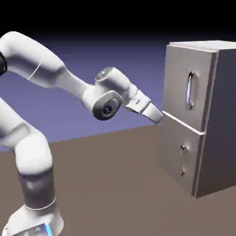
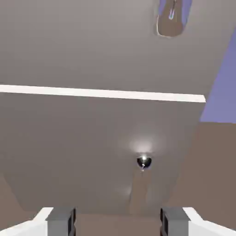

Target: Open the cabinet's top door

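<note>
At the left of the exterior view a white arm [image 1: 41,83] is seen reaching rightward. Its gripper [image 1: 157,116] is held with fingers apart and nothing between them, close to the seam between the two doors. At the right stands the cabinet [image 1: 216,129]; its top door [image 1: 177,78] is shut — the long handle [image 1: 189,91] is not yet grasped. The whole opening appears left to do: the handle sits higher than the gripper.
</note>
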You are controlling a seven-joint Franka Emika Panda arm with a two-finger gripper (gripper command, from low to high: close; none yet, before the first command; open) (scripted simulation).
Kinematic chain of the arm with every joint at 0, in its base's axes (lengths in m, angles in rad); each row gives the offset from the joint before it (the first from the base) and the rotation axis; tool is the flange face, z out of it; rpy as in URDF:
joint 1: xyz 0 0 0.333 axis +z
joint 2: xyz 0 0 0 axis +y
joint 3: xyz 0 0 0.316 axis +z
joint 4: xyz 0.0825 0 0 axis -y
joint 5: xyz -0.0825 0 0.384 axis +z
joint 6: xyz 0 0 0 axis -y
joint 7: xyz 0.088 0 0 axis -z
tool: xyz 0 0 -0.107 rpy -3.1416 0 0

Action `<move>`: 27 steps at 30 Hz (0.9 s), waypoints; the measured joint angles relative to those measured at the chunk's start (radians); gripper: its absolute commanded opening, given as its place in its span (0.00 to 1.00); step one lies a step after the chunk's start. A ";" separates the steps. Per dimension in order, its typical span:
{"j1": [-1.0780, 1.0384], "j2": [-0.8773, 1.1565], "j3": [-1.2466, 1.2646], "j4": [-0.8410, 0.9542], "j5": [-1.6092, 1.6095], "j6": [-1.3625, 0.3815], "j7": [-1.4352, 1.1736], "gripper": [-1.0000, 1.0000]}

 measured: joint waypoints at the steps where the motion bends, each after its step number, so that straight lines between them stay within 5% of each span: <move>1: 0.017 -0.005 -0.017 0.007 -0.043 -0.005 -0.015 0.50; 27: 0.465 -0.130 -0.460 0.183 -1.174 -0.132 -0.404 0.50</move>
